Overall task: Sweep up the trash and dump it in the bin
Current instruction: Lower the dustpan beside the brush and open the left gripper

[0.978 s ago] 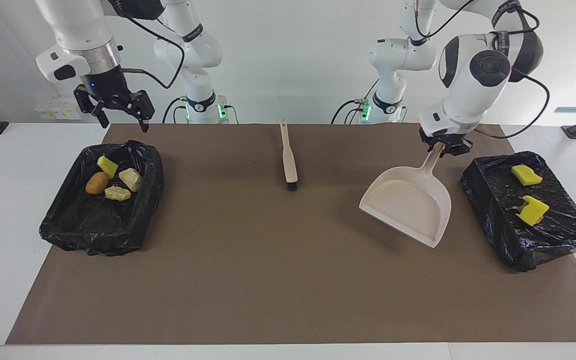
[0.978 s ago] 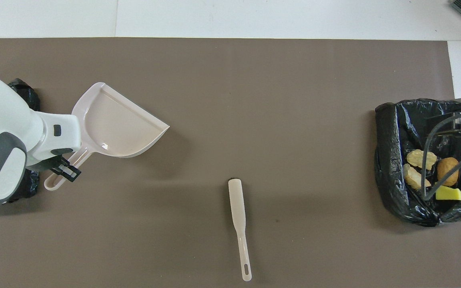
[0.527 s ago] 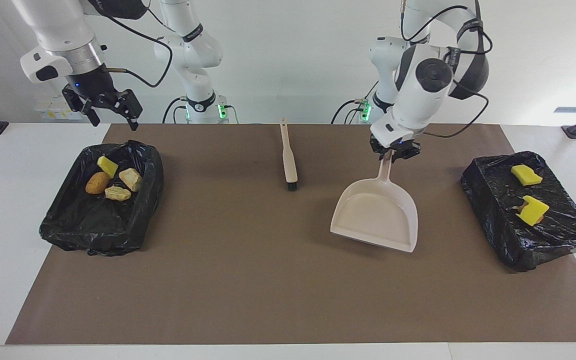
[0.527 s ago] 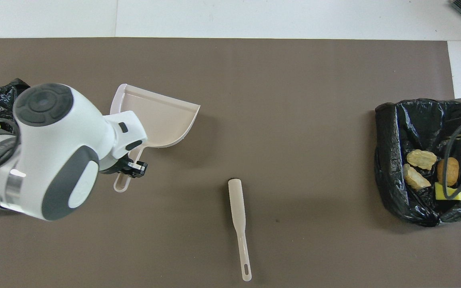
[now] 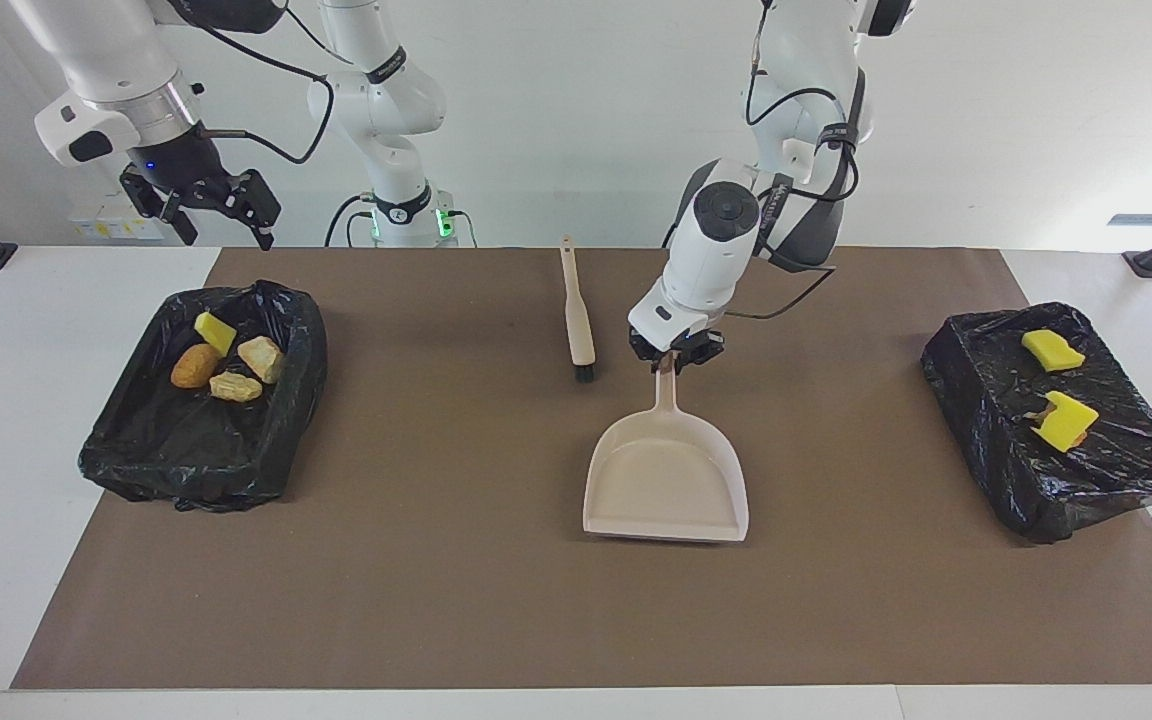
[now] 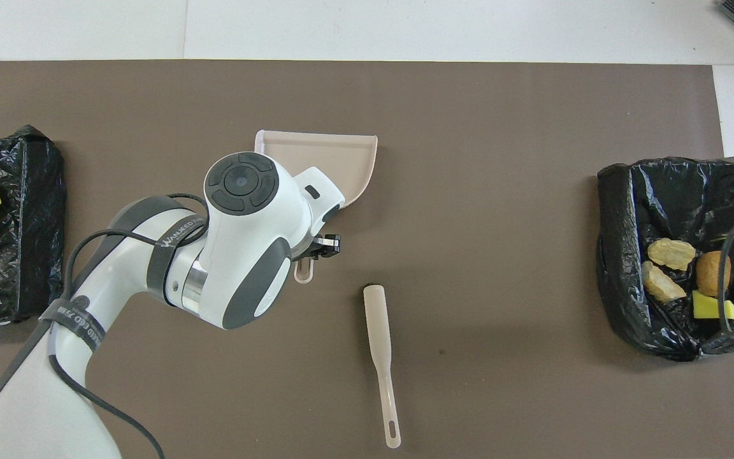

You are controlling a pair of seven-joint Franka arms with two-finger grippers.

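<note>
The right gripper point(image 5: 221, 215) hangs in the air with its fingers spread apart and holds nothing; it is above the table's edge close to the bin point(image 5: 126, 465) at the right arm's end. This bin is lined with a black bag and has four pieces of trash point(image 5: 226, 362) inside: one yellow sponge chunk point(image 5: 214, 331) and three tan or orange-brown lumps. In the middle of the brown mat point(image 5: 496, 600) lies the brush point(image 5: 576, 315), its bristles pointing away from the robots. Just beside it, toward the left arm's end, the left gripper point(image 5: 674, 357) pinches the handle of the beige dustpan point(image 5: 666, 480), whose pan looks empty and opens away from the robots. At the left arm's end stands a second black bin point(image 5: 996, 440); two yellow sponge chunks point(image 5: 1061, 385) rest on its bag, and a small tan scrap touches one of them.
</note>
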